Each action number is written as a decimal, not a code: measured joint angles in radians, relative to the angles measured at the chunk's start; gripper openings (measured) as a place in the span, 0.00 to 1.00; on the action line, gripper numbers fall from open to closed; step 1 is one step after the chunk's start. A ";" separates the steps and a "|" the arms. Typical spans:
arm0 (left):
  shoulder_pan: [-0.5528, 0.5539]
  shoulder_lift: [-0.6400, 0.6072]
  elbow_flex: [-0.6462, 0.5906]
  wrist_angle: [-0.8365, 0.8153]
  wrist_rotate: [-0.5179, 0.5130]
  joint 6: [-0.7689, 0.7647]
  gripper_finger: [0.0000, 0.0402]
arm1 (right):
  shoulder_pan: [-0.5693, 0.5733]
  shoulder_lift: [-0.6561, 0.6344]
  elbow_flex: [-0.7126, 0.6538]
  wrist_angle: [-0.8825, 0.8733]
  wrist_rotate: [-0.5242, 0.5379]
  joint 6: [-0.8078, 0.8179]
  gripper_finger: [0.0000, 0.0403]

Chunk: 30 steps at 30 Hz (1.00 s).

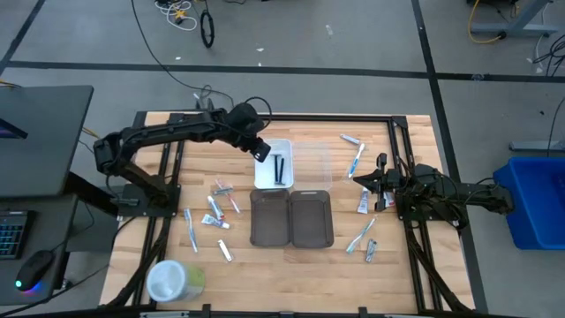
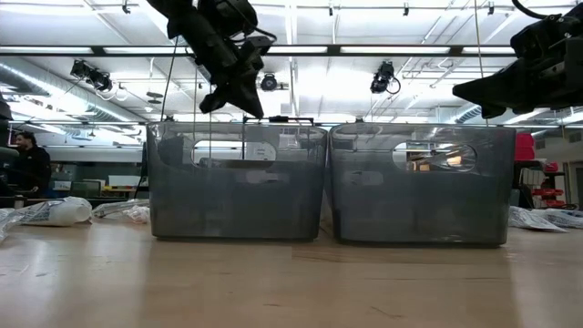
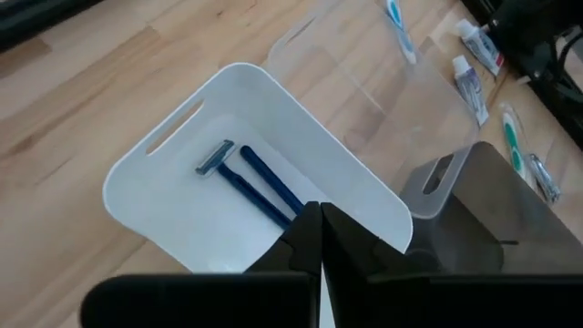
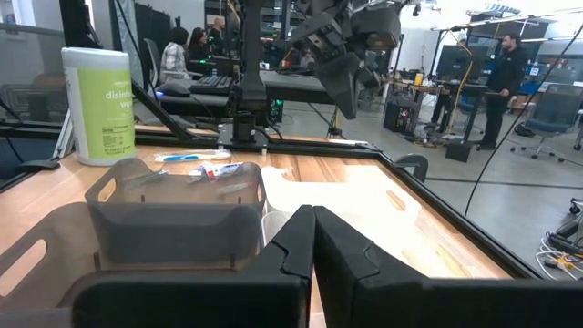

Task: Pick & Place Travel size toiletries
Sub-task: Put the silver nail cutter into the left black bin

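Left end effector (image 3: 319, 239) pressed together, empty, hovering above white tray (image 1: 261, 172). Two dark-handled razors (image 3: 260, 185) lie side by side inside it. Clear tray (image 1: 318, 157) just beside white one; two grey trays (image 1: 291, 217) nearer front edge of counter (image 1: 406, 274). Tubes and toothbrushes (image 1: 216, 208) scattered left of trays, more (image 1: 357, 161) on right. Right end effector (image 4: 311, 246) pressed together, empty, waiting near right-hand items. Round white-and-green container (image 1: 169, 281) at front left corner.
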 joint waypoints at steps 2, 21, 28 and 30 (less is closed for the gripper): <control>0.000 -0.021 0.000 -0.027 -0.002 0.031 0.01 | 0.000 0.000 0.000 0.000 0.000 0.000 0.03; -0.020 -0.106 -0.014 -0.156 -0.059 0.190 0.01 | 0.000 0.000 0.000 0.000 0.000 0.000 0.03; -0.091 -0.165 -0.142 -0.161 -0.055 0.210 0.01 | 0.000 0.000 0.000 0.000 0.000 0.000 0.03; -0.111 -0.191 -0.182 -0.155 -0.060 0.206 0.01 | 0.000 0.000 0.000 0.000 0.000 0.000 0.03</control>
